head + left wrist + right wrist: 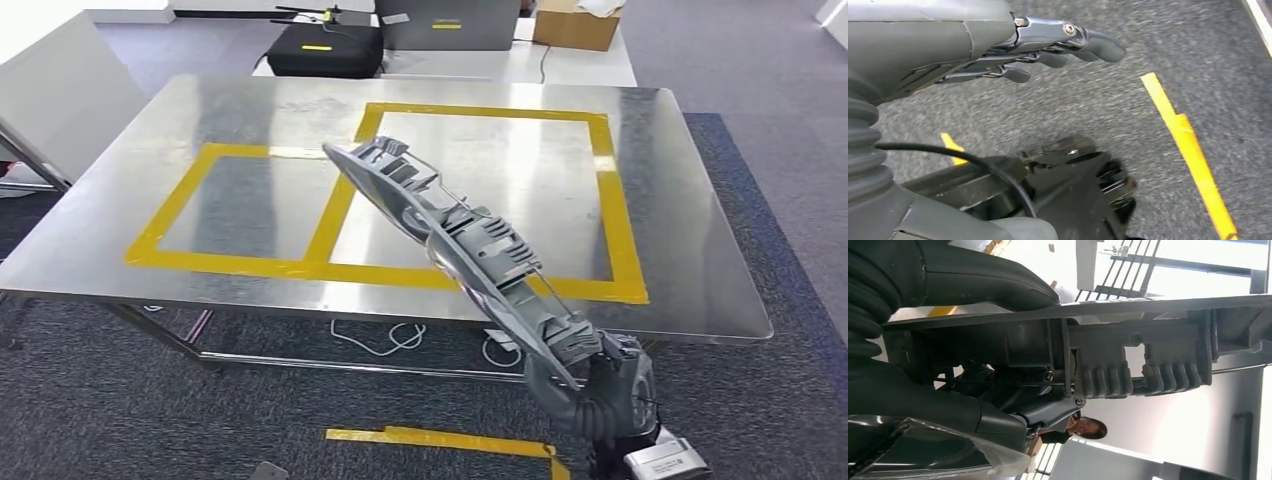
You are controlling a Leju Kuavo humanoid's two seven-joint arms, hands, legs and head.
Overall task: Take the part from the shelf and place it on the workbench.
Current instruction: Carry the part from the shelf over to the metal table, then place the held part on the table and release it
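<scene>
One long grey ribbed plastic part [470,250] slants up and away from the right robot hand [600,385], which clasps its near end above the taped steel surface [700,290]. Lower it flat before releasing. Left robot hand [1048,50] hangs empty, fingers loosely extended.

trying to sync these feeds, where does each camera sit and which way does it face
Head view: high on the body, looking forward and down at the steel workbench; the right hand holds the long grey part over it.
Left wrist view: behind the left hand, which hangs with nothing in it, looking down at grey carpet and yellow floor tape.
Right wrist view: behind the right hand, looking along the part.
Shared: the head and right wrist views both show the right hand and the part.
</scene>
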